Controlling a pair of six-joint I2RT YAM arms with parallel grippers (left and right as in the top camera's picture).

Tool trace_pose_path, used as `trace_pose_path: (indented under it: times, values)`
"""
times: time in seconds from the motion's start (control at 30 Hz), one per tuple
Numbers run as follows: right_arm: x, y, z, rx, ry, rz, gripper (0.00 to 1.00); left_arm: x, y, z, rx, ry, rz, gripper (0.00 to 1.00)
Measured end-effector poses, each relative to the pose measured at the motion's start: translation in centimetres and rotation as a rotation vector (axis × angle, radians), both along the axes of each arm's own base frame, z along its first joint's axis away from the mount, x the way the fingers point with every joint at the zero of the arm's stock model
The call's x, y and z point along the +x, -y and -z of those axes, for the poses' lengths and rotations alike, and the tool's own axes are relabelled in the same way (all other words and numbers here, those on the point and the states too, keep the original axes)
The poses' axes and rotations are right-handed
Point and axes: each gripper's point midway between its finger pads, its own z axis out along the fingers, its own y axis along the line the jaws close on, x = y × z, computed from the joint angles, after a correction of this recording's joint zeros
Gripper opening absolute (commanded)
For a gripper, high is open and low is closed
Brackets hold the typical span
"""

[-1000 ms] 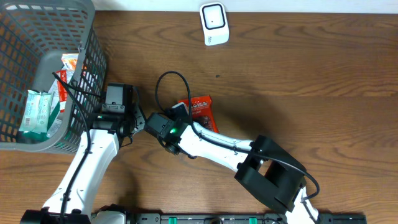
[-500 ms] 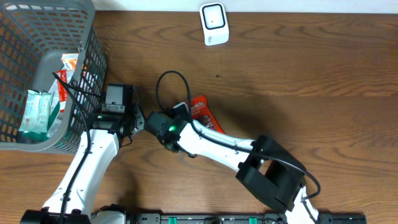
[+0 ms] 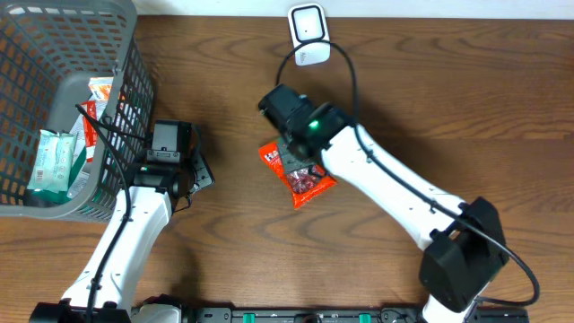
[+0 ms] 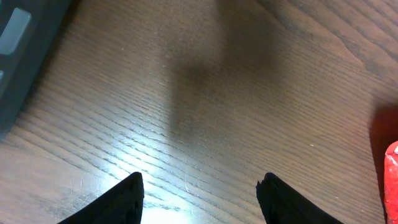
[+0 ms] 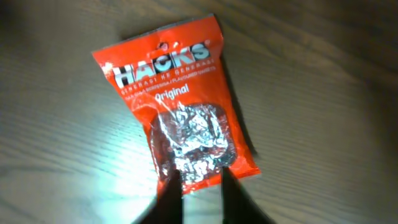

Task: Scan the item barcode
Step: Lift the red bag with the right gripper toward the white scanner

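One right gripper (image 5: 199,182) hovers above red packet (image 5: 177,99).

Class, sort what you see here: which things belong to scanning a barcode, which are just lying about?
Belong: red Hacks packet; white scanner; right gripper.
Lying about: grey basket; packets inside it; left gripper, open, empty.

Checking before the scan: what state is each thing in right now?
Candy bag: printed front up, barcode not showing.
Right gripper: fingers nearly together above the bag; holding nothing.
Left gripper: open, over bare table.
Scanner: at far edge, untouched.
Basket: upright, holding packets.
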Motion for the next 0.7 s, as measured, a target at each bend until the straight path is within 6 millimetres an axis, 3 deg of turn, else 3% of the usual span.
trace_pose_path:
  times: [0.1, 0.27, 0.47, 0.7]
  values:
    - [-0.5, -0.3, 1.0, 0.015, -0.033, -0.041, 0.59, 0.0, 0.0, 0.0, 0.0, 0.0, 0.0, 0.61]
    - [-1.9, -1.8, 3.6, -0.002, -0.031, -0.129, 0.55, 0.0, 0.0, 0.0, 0.0, 0.0, 0.0, 0.61]
    - [-3.9, -2.6, 7.2, -0.155, 0.029, -0.215, 0.56, 0.0, 0.0, 0.0, 0.0, 0.0, 0.0, 0.62]
    - [-3.6, -3.1, 10.8, -0.309, 0.101, -0.257, 0.56, 0.0, 0.0, 0.0, 0.0, 0.0, 0.0, 0.61]
